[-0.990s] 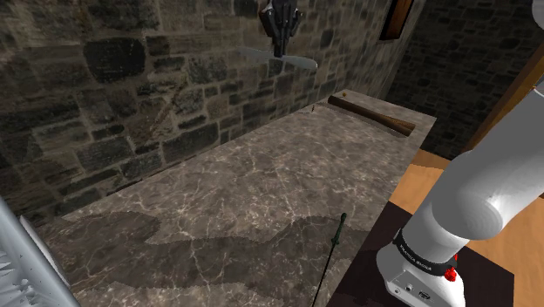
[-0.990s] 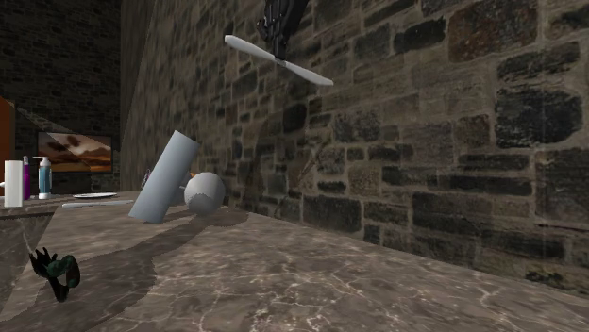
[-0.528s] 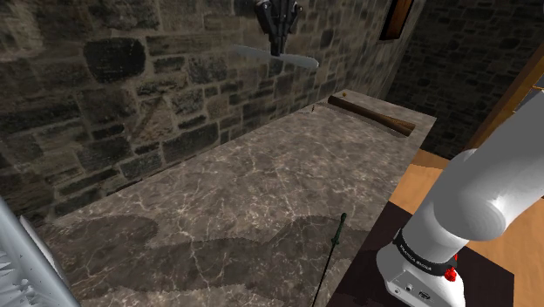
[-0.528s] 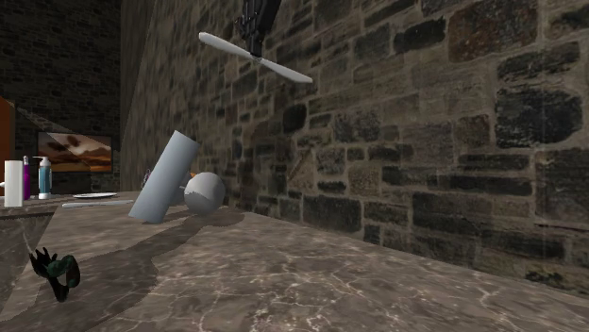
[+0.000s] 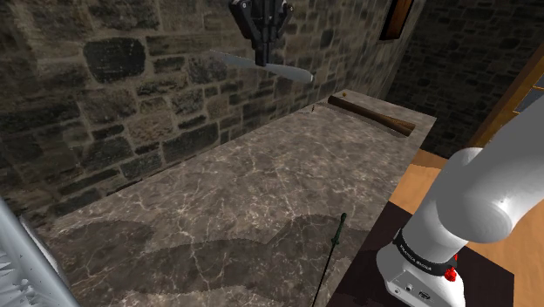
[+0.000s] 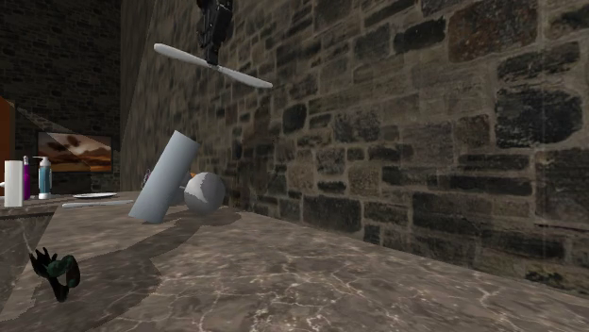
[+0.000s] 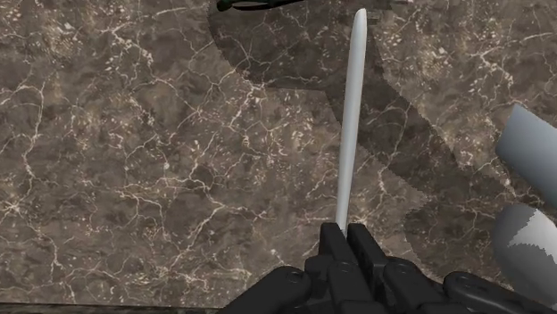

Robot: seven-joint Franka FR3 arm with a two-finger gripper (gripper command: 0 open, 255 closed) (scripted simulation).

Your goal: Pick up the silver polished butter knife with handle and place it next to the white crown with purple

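Going by the second exterior view's left first: beyond the surface's (image 6: 283,278) end there, on a separate ledge, stand a white cylinder (image 6: 12,183), a blue-topped bottle (image 6: 44,176) and a flat plate (image 6: 94,195). I cannot tell what the bottle holds. A small dark green object (image 6: 57,269) sits at the surface's near edge.

Further along, a plain grey cylinder (image 6: 165,177) leans tilted on the surface with a grey ball (image 6: 204,193) just beside it, both close to the stone wall (image 6: 425,113). They are the only tall things on the surface beneath me.

My gripper (image 6: 210,58) is closed on the butter knife (image 6: 241,77), a pale grey blade clamped between my fingers with an end reaching out each side. It hangs high above the surface, roughly level and close to the wall.

A broad stretch of brown marble lies open below it in the wrist view.

In the shoulder view the wall runs along the surface's whole back edge. A thin dark green rod (image 5: 332,249) lies at the surface's edge beside my stand, and a brown wooden stick (image 5: 373,114) lies at its far end.
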